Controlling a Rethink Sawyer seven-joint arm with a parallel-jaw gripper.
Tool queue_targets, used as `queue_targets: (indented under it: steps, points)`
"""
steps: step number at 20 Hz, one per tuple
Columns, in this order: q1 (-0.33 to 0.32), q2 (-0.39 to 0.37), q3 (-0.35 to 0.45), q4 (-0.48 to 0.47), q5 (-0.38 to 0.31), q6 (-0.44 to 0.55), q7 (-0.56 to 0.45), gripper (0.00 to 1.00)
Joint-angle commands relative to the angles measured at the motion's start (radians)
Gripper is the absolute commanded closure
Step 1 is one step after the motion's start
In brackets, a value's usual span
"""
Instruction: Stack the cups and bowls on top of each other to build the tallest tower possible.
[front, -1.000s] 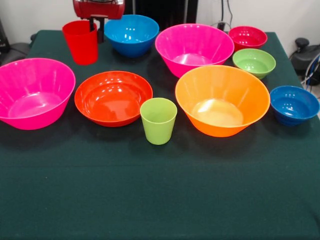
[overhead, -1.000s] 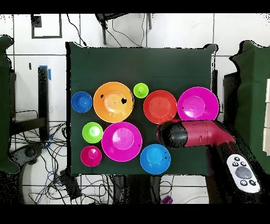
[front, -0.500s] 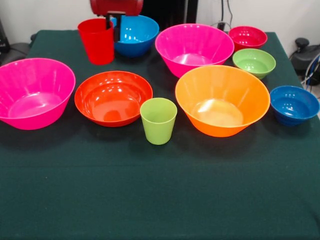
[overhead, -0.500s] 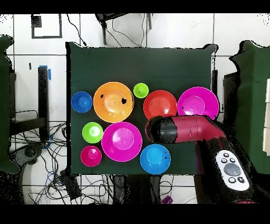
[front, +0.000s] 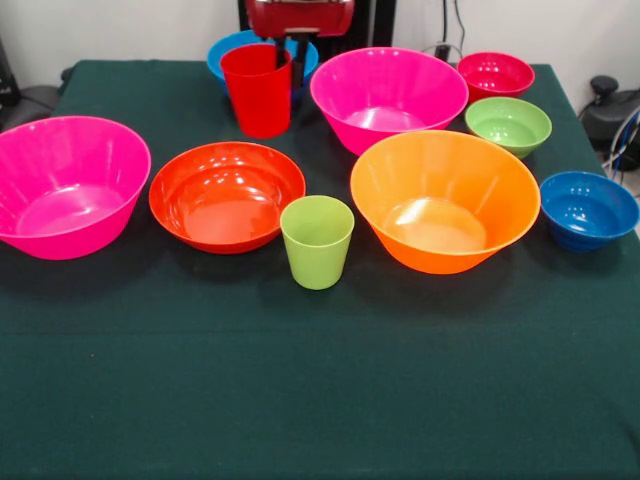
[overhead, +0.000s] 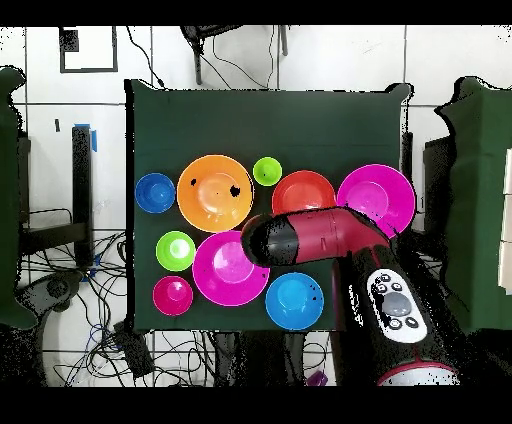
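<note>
The gripper (front: 291, 42) pinches the rim of the red cup (front: 257, 90), which hangs at the far side, in front of the light blue bowl (front: 228, 53) and left of a big pink bowl (front: 388, 95). Nothing is stacked yet (every bowl sits alone), so the whole tower is left. The orange bowl (front: 444, 200) looks like a good base. The red-orange bowl (front: 226, 194) and lime green cup (front: 317, 240) sit nearer.

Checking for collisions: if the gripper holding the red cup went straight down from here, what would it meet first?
Probably the dark green tablecloth between the light blue bowl and the big pink bowl. The gripper holds the red cup; depth is unclear, so the cup might clip the blue bowl.
</note>
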Motion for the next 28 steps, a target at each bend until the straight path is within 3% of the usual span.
queue_targets:
  steps: [1,8,15,21,28]
  points:
    - [0.04,0.043,-0.002,-0.024,0.02,-0.007,0.107,1.0]
    - [0.055,0.101,-0.007,-0.048,0.034,-0.029,0.114,1.0]
    - [0.025,0.173,0.033,-0.053,0.056,-0.1,0.088,1.0]
    - [0.048,0.194,0.016,-0.082,0.05,-0.106,0.099,1.0]
    - [0.018,0.212,0.009,-0.11,0.037,-0.106,0.066,1.0]
